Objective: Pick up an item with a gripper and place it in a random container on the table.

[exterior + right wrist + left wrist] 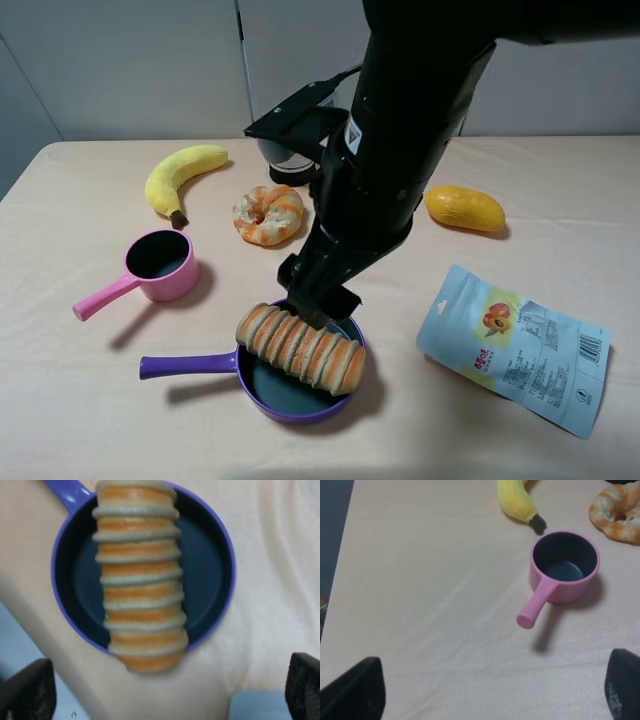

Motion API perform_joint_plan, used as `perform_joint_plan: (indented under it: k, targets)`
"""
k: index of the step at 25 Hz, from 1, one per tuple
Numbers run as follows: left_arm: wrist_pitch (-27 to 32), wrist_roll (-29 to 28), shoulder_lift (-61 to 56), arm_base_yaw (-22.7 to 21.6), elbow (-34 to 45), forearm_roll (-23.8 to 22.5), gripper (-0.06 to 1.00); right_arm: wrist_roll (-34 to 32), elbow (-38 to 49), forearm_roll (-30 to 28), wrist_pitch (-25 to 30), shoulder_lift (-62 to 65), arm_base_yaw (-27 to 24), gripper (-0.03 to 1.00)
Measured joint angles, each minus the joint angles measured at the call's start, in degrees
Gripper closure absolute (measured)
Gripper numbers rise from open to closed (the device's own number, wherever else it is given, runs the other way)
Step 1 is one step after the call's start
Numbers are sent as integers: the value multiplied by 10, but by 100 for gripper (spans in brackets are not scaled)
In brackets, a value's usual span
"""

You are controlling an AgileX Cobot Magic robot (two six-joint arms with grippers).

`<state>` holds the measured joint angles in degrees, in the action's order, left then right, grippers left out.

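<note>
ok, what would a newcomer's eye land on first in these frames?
The big black arm fills the middle of the high view, with its right pincer open close over the bread roll. The ribbed roll lies across the purple frying pan at front centre, spanning it rim to rim. The pale blue snack bag lying flat on the right comes next.

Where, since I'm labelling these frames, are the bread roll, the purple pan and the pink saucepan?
Bread roll (pixel 300 348), exterior high view, on its middle ridges.
Purple pan (pixel 268 386), exterior high view, on its bare dark inside.
Pink saucepan (pixel 565 564), left wrist view, on its dark inside.
</note>
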<state>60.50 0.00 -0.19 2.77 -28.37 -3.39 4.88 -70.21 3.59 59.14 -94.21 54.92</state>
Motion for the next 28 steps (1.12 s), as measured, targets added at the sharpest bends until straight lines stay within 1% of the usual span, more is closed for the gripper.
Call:
perform_joint_plan:
  k: [5,9,13,16,20,28]
  targets:
    - [0,0,0,0,0,0,6,1,-1,0,50,31,-42,27]
    - [0,0,0,0,0,0,6,31,-1,0,92,75,-91,27]
    - [0,0,0,0,0,0,6,66,-1,0,103,132,-142,27]
    - [0,0,0,0,0,0,6,71,-1,-2,103,180,-166,27]
    - [0,0,0,0,0,0,6,74,18,-4,104,244,-172,27]
    - [0,0,0,0,0,0,6,66,156,-11,106,359,-172,27]
